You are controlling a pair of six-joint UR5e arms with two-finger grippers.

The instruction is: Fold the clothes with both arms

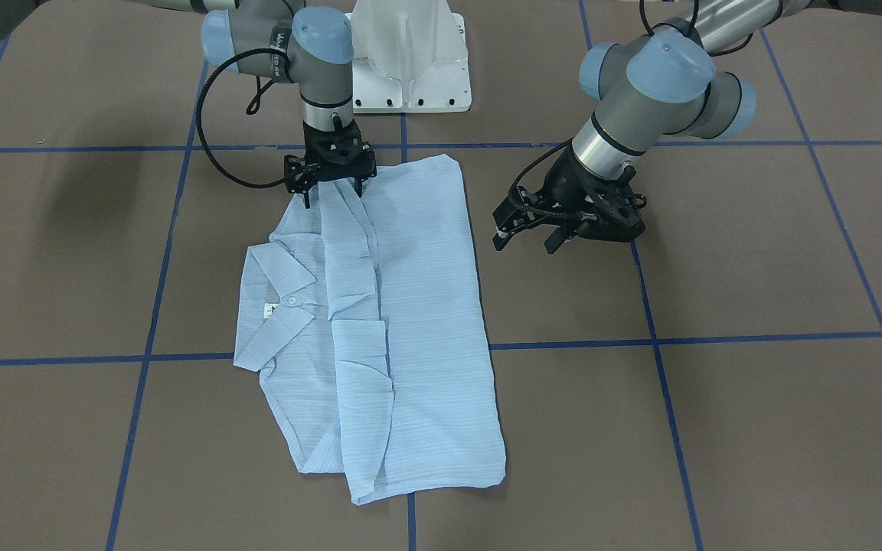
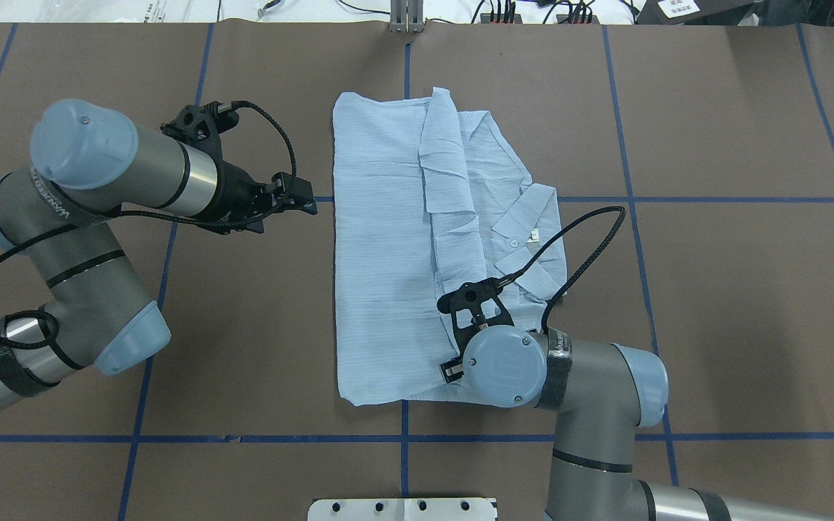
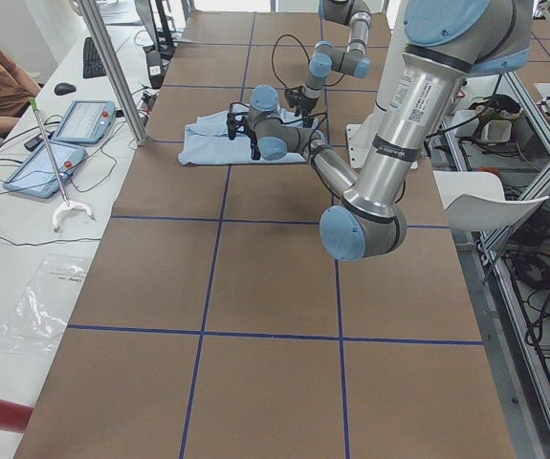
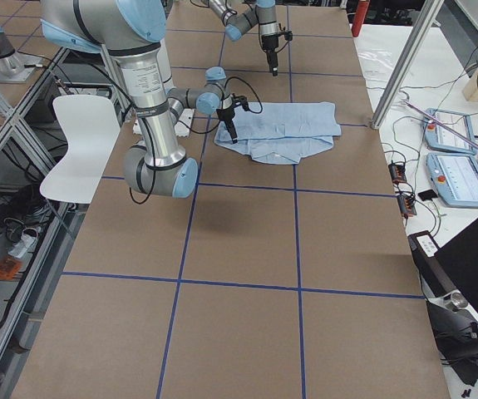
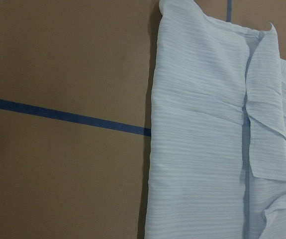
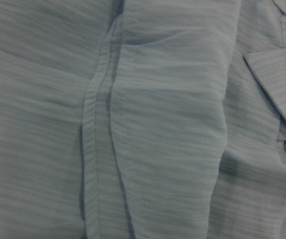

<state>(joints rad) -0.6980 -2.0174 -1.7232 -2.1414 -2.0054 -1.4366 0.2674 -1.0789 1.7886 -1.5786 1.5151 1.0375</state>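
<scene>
Shirt [image 1: 426, 306], pale blue, lies folded under the right claw [image 1: 334, 195], its jaws wide astride a fold. Left claw [image 1: 525, 246], wide and empty, hovers beside the shirt.

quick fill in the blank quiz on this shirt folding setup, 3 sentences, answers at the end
1. The tape lines on the brown table are ____.
2. The end effector standing directly over the shirt belongs to the robot's ____ arm.
3. The left end effector hovers beside the shirt, over bare table, with its jaws ____.

Missing words: blue; right; open
</scene>
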